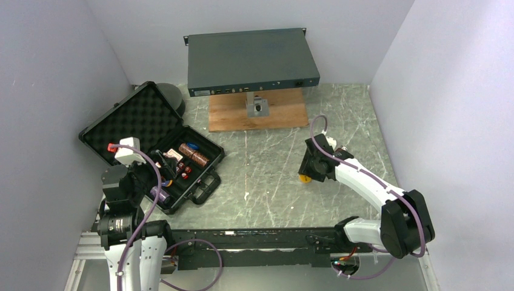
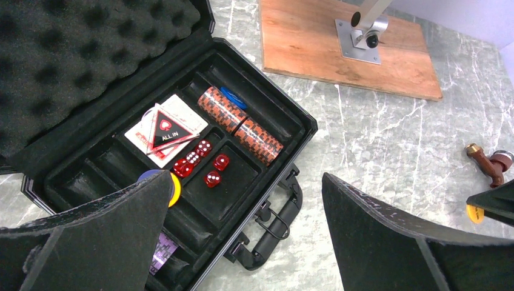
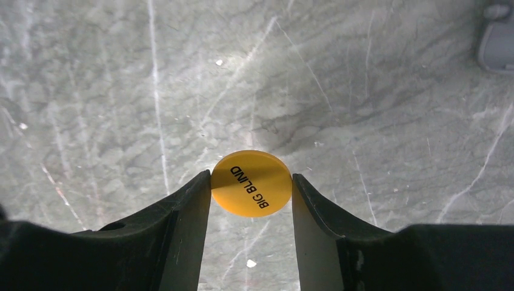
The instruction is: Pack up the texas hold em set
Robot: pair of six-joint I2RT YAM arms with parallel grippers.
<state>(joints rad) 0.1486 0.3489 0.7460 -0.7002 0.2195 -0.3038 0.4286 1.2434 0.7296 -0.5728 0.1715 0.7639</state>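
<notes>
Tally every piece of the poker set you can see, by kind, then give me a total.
Black case: 1
Red dice: 5
Brown chip rolls: 2
Purple chip roll: 1, mostly hidden
Card deck: 1
ALL IN triangle: 1
Blue discs: 2
Yellow disc: 1, half hidden
Orange disc: 1, outside the case
Total: 15 visible

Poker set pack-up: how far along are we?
Done: brown chip rolls, small red dice, card deck and blue round discs sit in the open black foam-lined briefcase.
In hand: the right gripper pinches the orange BIG BLIND disc, away from the case.
Left: place it, shut the lid.
The left gripper hangs open above the case.
</notes>
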